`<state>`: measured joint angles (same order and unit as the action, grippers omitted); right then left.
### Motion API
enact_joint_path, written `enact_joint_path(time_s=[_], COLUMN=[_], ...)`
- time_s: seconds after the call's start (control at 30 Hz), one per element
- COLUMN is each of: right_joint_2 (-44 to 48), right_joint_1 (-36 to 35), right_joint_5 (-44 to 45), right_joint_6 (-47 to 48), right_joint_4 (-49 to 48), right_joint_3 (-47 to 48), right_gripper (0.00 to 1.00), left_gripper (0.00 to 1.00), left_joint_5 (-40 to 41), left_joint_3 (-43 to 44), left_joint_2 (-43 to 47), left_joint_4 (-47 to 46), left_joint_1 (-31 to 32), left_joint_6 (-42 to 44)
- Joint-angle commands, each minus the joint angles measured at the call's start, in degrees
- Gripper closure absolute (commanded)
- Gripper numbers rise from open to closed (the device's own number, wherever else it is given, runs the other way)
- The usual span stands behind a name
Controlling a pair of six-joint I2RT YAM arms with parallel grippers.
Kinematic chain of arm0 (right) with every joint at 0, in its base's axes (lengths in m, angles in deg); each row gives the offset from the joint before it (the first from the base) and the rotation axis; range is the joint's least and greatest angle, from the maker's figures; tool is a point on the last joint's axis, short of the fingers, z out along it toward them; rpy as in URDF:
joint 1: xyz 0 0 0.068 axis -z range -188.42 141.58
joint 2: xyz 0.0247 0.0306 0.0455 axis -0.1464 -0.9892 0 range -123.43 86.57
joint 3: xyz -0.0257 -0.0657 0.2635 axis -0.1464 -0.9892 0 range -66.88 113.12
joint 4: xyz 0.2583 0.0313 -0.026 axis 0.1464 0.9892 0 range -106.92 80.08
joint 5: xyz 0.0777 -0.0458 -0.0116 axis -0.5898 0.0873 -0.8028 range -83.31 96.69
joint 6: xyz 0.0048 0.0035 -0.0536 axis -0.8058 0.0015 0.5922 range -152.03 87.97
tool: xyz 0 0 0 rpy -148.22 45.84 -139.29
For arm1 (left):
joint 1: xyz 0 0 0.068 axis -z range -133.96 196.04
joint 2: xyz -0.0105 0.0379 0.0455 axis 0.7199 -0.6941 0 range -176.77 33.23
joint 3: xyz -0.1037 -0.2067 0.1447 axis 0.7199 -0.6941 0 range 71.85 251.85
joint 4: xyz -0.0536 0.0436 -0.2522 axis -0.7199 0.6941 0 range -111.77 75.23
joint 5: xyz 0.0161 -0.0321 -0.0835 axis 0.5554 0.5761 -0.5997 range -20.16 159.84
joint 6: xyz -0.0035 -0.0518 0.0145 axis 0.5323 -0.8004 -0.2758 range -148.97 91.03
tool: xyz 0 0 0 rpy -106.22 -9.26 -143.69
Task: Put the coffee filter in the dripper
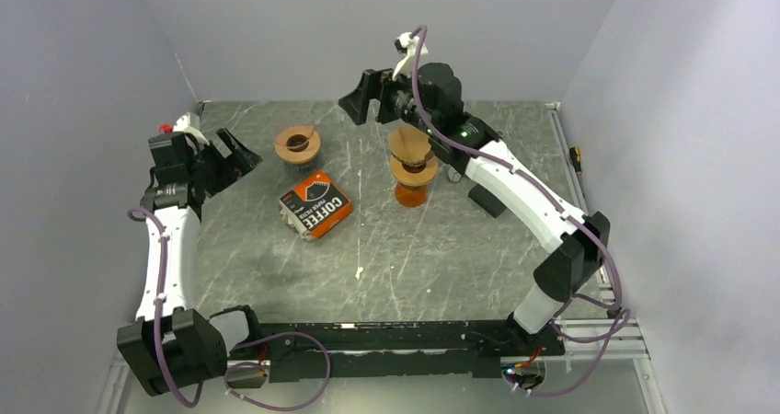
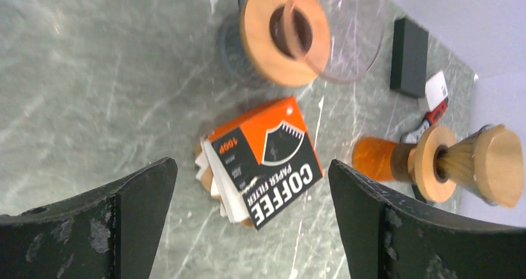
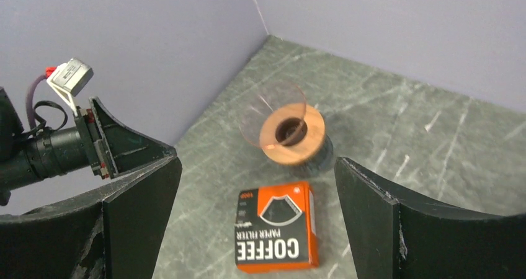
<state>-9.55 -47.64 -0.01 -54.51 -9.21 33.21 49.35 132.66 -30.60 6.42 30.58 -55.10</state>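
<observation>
Coffee filter box (image 2: 267, 161), "COFFEE PAPER FILTER 100P"; left end effector (image 2: 251, 167) and right end effector (image 3: 257, 164) apart.

Orange coffee filter box (image 2: 267, 161) below the wide-spread left tool (image 2: 251, 166), glass dripper (image 2: 291, 34) just beyond.

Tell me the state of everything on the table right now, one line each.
Left fingers: open, empty.
Right fingers: open, empty.
Dripper: upright on orange base.
Coffee filter: seated in that dripper.
Second dripper: no filter.
Filter box: flat, filters poking out.
</observation>
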Motion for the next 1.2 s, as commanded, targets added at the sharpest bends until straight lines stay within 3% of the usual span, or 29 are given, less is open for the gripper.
enact_joint_path(time_s=[0.0, 0.2, 0.33, 0.63, 1.17], right_joint_2=[6.53, 13.58, 15.93, 17.83, 18.2], right_joint_1=[0.92, 3.82, 6.61, 9.64, 10.04], right_joint_5=[0.63, 0.89, -1.38, -3.86, -4.94], right_joint_6=[1.1, -0.32, -1.96, -2.62, -2.3], right_joint_4=[1.34, 2.3, 2.67, 2.57, 1.09], right_joint_3=[-5.91, -14.42, -18.15, -20.75, -21.99], right_gripper=[0.0, 0.01, 0.01, 0.01, 0.01], left_gripper=[0.04, 0.14, 0.21, 0.48, 0.55], left_joint_5=[-7.04, -13.93, -14.68, -20.85, -20.47], left_joint_3=[-6.2, -20.4, -25.25, -32.8, -33.34], left_joint_2=[1.59, 3.61, 2.49, -9.44, -20.71], left_joint_4=[1.34, -3.53, -3.79, -20.45, -31.66], left_joint_1=[-0.18, -0.02, -0.07, 0.7, 3.19], left_joint_6=[-5.91, -16.27, -17.55, -25.19, -27.0])
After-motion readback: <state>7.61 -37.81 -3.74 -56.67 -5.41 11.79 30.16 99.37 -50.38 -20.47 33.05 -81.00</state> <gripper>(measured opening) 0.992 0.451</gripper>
